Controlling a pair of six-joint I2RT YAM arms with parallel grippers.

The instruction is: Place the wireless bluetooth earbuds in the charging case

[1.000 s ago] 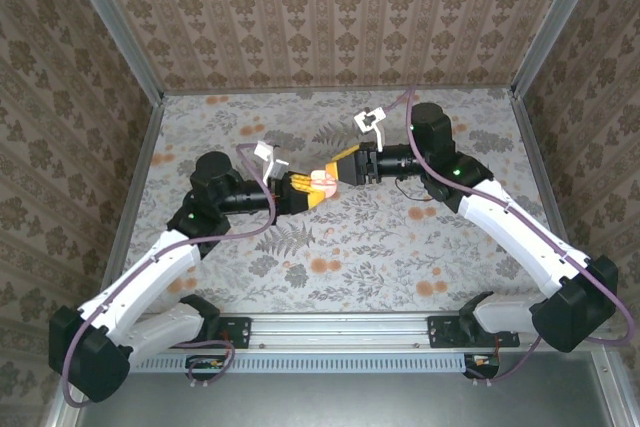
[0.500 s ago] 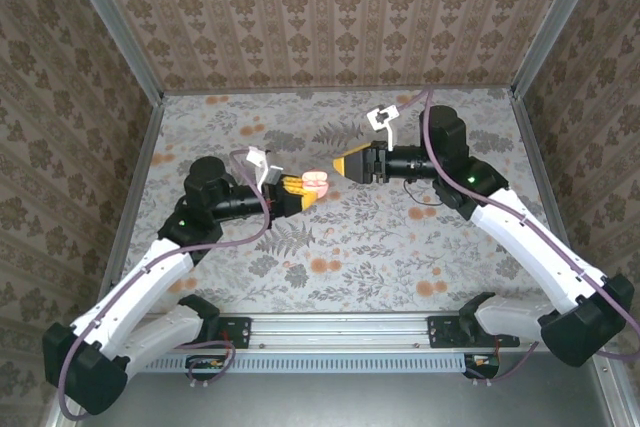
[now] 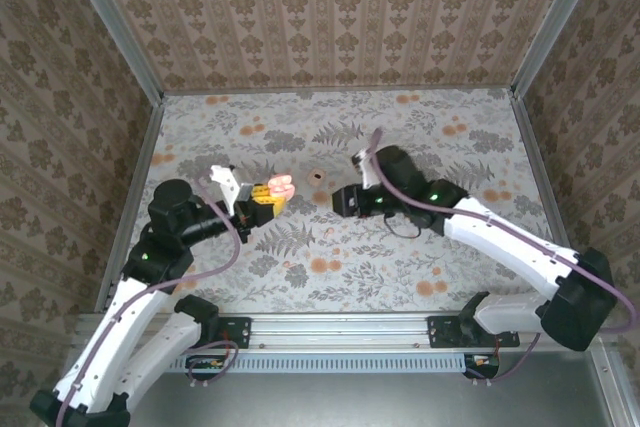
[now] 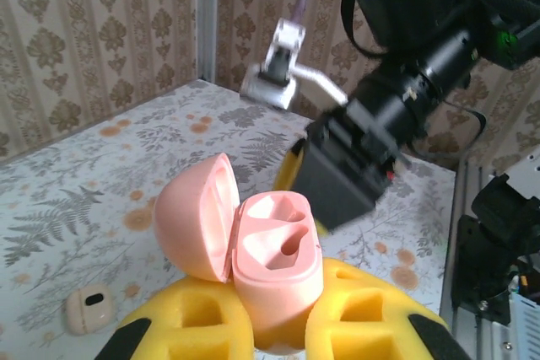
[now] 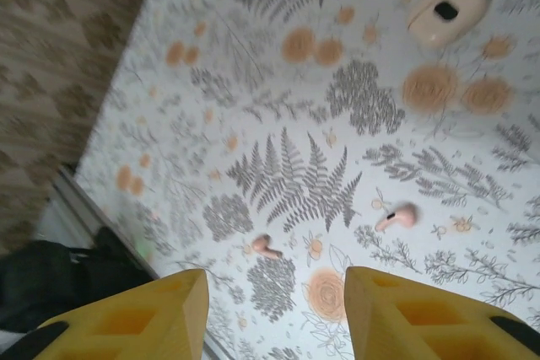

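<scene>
The task looked barely begun. The pink rounded plastic charging case, lid open, sat clamped in the left gripper, both sockets seemingly empty. One cream-white rounded object lay on the floral table, at the case's three o'clock from above. The right gripper hovered, fingers wide, empty.

Smooth pink plastic charging case (matt table)
</scene>
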